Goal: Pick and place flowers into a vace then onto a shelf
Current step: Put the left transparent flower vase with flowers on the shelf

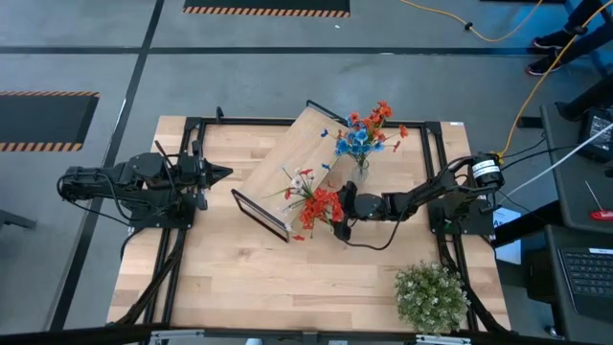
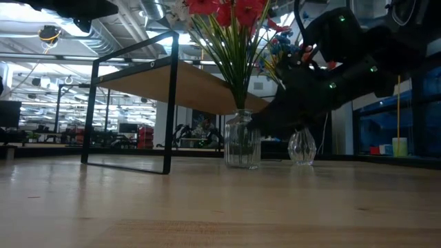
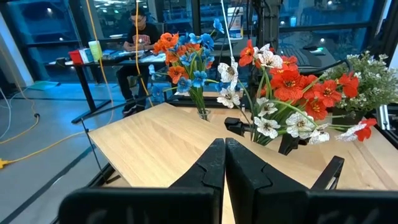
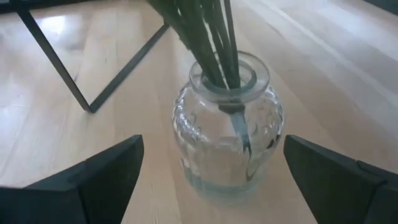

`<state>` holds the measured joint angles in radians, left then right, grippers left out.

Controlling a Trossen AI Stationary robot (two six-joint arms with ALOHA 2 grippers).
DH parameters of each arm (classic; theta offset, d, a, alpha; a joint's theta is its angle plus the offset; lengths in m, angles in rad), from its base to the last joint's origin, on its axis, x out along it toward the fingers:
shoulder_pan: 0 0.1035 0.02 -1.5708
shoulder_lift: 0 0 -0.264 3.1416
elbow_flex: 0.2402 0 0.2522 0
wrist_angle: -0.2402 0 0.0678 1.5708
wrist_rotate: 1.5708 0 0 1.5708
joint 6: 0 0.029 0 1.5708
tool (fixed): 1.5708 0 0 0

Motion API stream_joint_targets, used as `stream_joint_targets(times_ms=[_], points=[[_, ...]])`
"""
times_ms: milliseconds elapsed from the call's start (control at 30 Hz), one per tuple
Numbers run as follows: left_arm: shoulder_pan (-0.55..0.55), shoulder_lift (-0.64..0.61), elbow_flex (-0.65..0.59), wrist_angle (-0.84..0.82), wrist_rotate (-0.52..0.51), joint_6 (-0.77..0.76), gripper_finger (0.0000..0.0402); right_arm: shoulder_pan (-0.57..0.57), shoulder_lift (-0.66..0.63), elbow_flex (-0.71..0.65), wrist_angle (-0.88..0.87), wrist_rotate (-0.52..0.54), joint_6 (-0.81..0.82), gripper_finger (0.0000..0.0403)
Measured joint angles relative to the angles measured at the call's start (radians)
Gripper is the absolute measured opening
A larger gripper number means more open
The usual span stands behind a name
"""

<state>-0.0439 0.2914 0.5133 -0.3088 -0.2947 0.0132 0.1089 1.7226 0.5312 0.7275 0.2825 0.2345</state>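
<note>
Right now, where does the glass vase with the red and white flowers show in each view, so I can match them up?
High view: glass vase hidden under red blooms, centre, by the open right gripper.
Low view: vase centre, on the table.
Left wrist view: vase itself hidden behind its blooms, centre right.
Right wrist view: vase centre, between the fingers.
Shared landmark: the shelf.

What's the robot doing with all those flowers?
The right hand is wide open around a clear glass vase of red and white flowers, standing on the wooden table beside the light-wood shelf. It hasn't gripped the vase yet. A second vase of blue and orange flowers stands nearby. The left hand waits shut at the side.
</note>
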Motion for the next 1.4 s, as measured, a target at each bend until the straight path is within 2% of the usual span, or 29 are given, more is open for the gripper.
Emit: stream_joint_targets(times_ms=[200,300,700,1100,1233,1400], points=[[0.000,0.000,0.000,0.008,-0.012,0.021,0.0005,0.000,0.002,0.018,0.012,-0.023,-0.009,0.0388],[0.000,0.000,0.000,-0.016,-0.018,-0.022,0.0004,0.000,0.022,0.035,0.015,-0.024,-0.032,0.0388],[0.000,-0.036,0.000,-0.027,-0.070,-0.053,0.0004,-0.004,0.176,0.148,0.010,-0.023,-0.082,0.0388],[0.000,-0.065,0.000,-0.062,-0.080,-0.054,0.0006,-0.027,0.183,0.167,0.017,0.004,-0.086,0.0386],[0.000,-0.065,0.000,-0.063,-0.080,-0.053,0.0007,-0.030,0.183,0.167,0.022,0.004,-0.083,0.0364],[0.000,-0.065,0.000,-0.081,-0.079,-0.053,0.0007,-0.030,0.183,0.167,0.021,0.004,-0.084,0.0315]])
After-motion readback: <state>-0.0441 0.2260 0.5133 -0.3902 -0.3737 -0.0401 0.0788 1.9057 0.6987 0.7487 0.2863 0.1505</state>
